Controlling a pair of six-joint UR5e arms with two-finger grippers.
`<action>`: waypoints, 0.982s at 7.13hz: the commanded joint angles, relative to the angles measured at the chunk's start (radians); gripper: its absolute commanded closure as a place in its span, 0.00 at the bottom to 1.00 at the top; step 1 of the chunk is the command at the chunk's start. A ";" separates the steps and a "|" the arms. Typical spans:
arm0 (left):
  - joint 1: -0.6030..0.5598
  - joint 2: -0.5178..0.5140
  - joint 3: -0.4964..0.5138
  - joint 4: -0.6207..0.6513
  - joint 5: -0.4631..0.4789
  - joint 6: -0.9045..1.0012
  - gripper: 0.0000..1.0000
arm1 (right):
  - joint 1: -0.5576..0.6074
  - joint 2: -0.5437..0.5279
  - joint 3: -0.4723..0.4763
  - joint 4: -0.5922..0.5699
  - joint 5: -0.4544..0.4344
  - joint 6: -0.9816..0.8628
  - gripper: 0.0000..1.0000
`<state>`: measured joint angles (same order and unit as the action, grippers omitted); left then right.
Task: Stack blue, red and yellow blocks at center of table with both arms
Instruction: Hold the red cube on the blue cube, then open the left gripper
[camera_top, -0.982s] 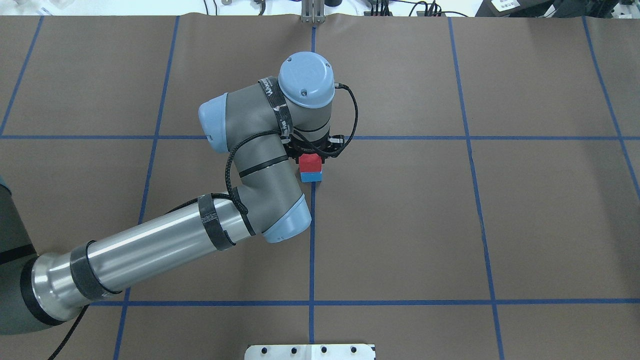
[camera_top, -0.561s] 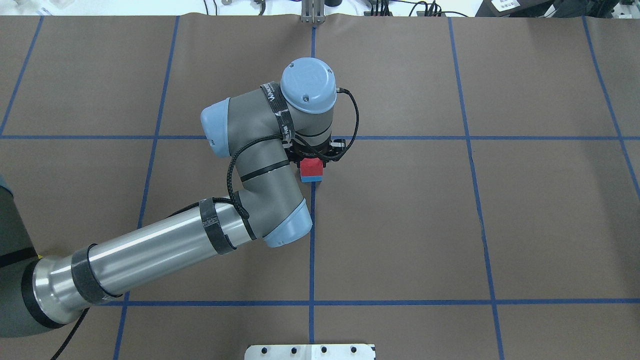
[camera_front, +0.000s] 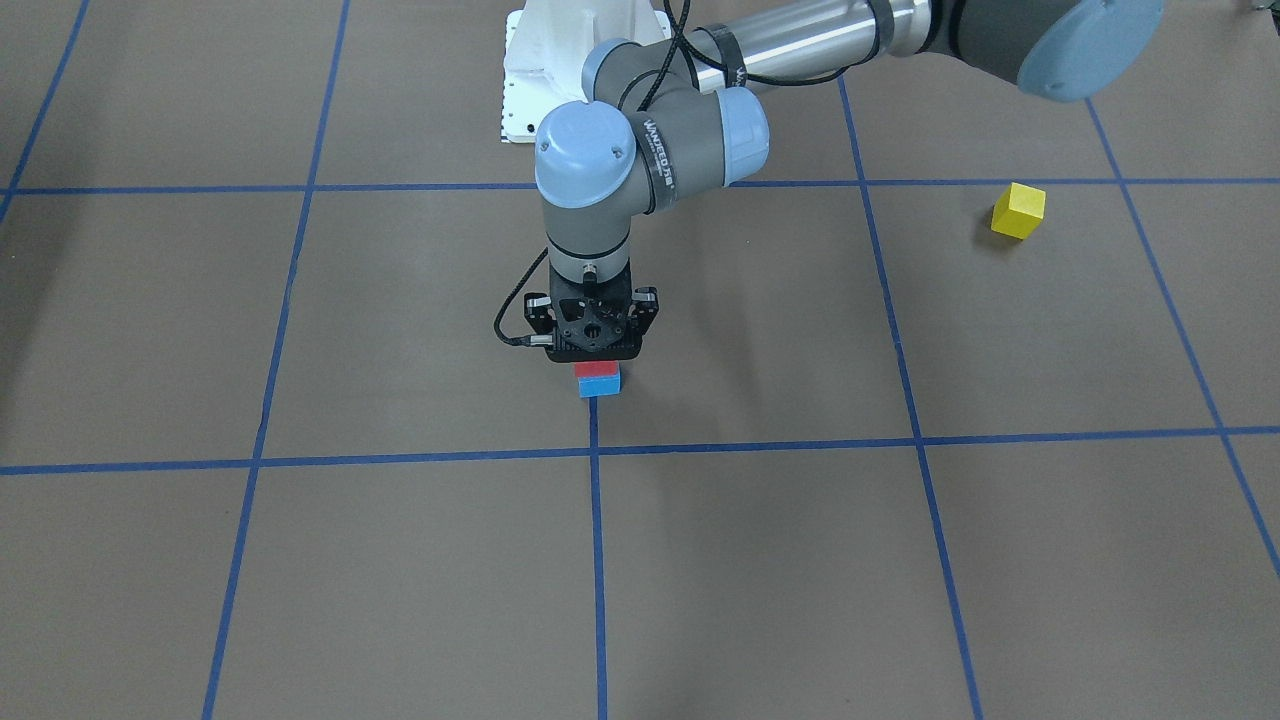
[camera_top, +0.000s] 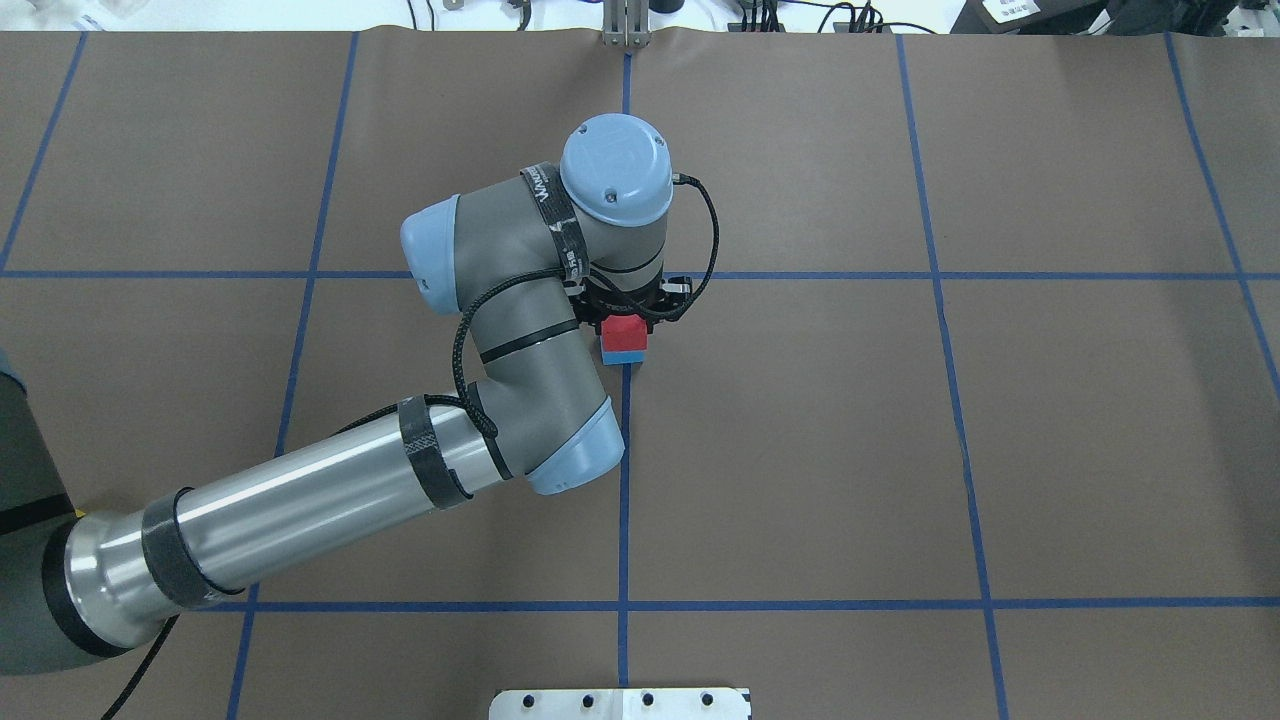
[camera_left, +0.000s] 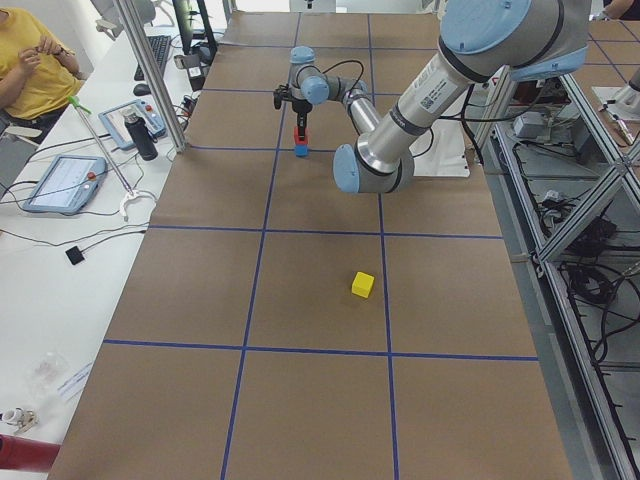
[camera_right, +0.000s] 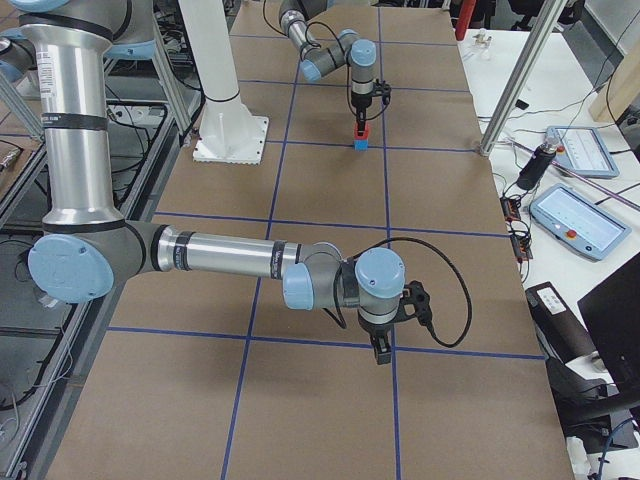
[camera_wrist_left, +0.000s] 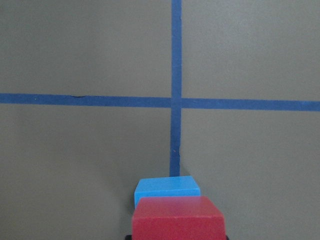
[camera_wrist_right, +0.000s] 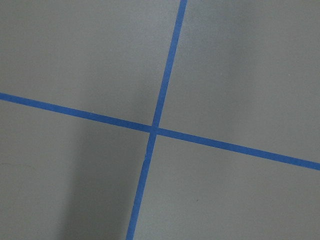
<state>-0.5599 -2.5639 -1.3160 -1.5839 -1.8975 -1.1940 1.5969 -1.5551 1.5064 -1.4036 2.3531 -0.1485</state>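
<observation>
The red block (camera_top: 625, 331) sits on the blue block (camera_top: 625, 355) beside the centre tape cross. My left gripper (camera_top: 628, 315) points straight down over the stack and is shut on the red block (camera_front: 597, 369); its fingertips are hidden. The left wrist view shows the red block (camera_wrist_left: 178, 220) close up over the blue one (camera_wrist_left: 167, 186). The yellow block (camera_front: 1018, 211) lies alone on the table on my left side, hidden under the arm in the overhead view. My right gripper (camera_right: 379, 352) hangs low over a tape cross far from the stack; I cannot tell if it is open.
Blue tape lines (camera_top: 624, 480) divide the brown table cover into squares. The white robot base plate (camera_front: 560, 60) stands at the table's near edge. An operator (camera_left: 35, 60) sits beyond the far side, by tablets (camera_left: 62, 182) and a bottle.
The left gripper has shifted a little with the red block, which rests on the blue block. In the last half second nothing visibly moves.
</observation>
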 joint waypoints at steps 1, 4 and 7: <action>0.000 0.001 0.000 -0.001 0.001 0.001 0.90 | 0.000 0.001 0.000 0.000 0.000 0.001 0.00; 0.000 0.002 0.000 -0.002 0.021 0.010 0.51 | 0.000 0.001 0.000 0.000 0.000 0.000 0.00; 0.000 0.008 -0.005 -0.004 0.023 0.011 0.00 | -0.002 0.001 0.000 0.000 0.000 0.000 0.00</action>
<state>-0.5599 -2.5568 -1.3192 -1.5870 -1.8757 -1.1842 1.5966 -1.5533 1.5064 -1.4036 2.3531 -0.1488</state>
